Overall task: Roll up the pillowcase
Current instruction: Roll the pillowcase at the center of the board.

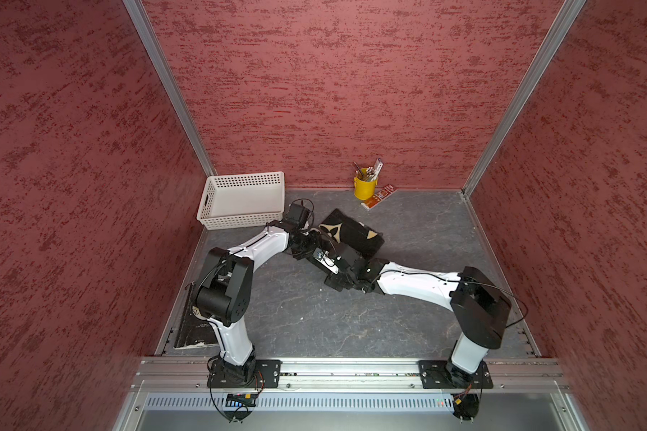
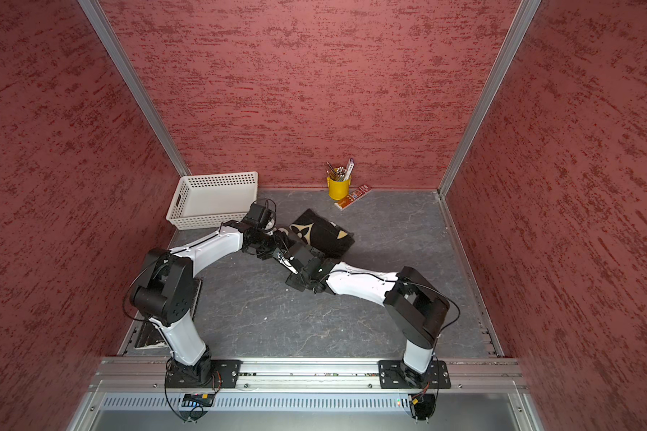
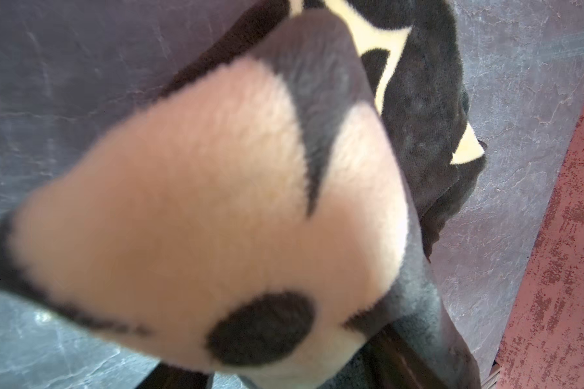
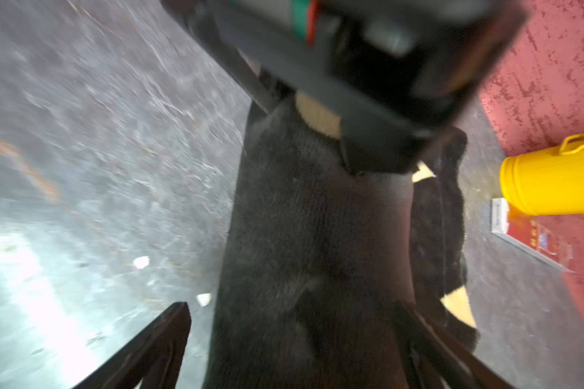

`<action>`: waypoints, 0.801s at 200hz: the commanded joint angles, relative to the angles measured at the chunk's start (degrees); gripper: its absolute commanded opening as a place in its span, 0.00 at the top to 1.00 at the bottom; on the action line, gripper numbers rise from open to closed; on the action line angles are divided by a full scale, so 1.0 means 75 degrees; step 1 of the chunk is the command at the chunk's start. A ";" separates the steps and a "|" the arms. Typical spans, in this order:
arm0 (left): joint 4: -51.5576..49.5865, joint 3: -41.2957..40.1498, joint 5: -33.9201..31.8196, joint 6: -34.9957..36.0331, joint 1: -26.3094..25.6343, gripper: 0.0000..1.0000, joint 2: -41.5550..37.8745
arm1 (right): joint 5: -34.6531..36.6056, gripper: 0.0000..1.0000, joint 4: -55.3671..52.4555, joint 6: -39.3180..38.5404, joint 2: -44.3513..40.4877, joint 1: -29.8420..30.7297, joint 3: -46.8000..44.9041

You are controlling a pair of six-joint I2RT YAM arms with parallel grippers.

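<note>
The pillowcase (image 1: 352, 233) lies near the middle of the worktop (image 1: 307, 321), a little toward the back. It is already gathered into a thick bundle of several layers, not spread flat. Both tools meet at its near-left end.

The right tool (image 4: 294, 310) is spread wide, with one finger on each side of the dark plush. It surrounds the cloth but does not press it. I judge that it is placed so to take a new hold or to push the roll further.

The left tool (image 1: 313, 239) is at the same end. In its wrist view a cream flower of the cloth fills almost the whole picture, very close to the lens. Whether its jaws pinch the cloth or only stand beside it, I cannot tell. Probably its role is to stop this end from opening.

The basket (image 1: 240, 218) stands just behind the left wrist and may limit its movement. The can (image 1: 365, 188) and the packet (image 1: 380, 196) are at the back wall, apart from the cloth. A book (image 1: 193, 332) lies at the front left edge, well apart. The nearest obstacle for each tool is the other tool.
</note>
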 commanded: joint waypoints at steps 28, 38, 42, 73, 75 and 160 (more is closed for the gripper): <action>0.0103 -0.0247 0.0028 -0.0074 -0.0019 0.32 -0.0147 | 0.1795 0.07 0.0930 -0.0742 0.0829 0.0344 -0.0095; 0.0080 -0.0253 0.0023 -0.0080 -0.0008 0.32 -0.0211 | 0.1697 0.17 0.0885 -0.0706 0.0837 0.0344 -0.0160; 0.0068 -0.0263 0.0027 -0.0081 0.0010 0.32 -0.0236 | 0.1636 0.22 0.0863 -0.0666 0.0846 0.0344 -0.0194; -0.0132 -0.0300 0.0087 -0.0098 0.0292 0.31 -0.0769 | 0.0789 0.73 0.0288 0.0138 0.0802 0.0225 -0.0291; -0.0161 -0.0300 0.0095 -0.0090 0.0319 0.31 -0.0831 | 0.0743 0.73 0.0254 0.0181 0.0795 0.0227 -0.0296; -0.1141 -0.1554 0.0086 0.0338 0.1775 0.27 -0.3664 | -0.3402 0.83 -0.1000 0.1730 -0.0031 0.0286 0.0267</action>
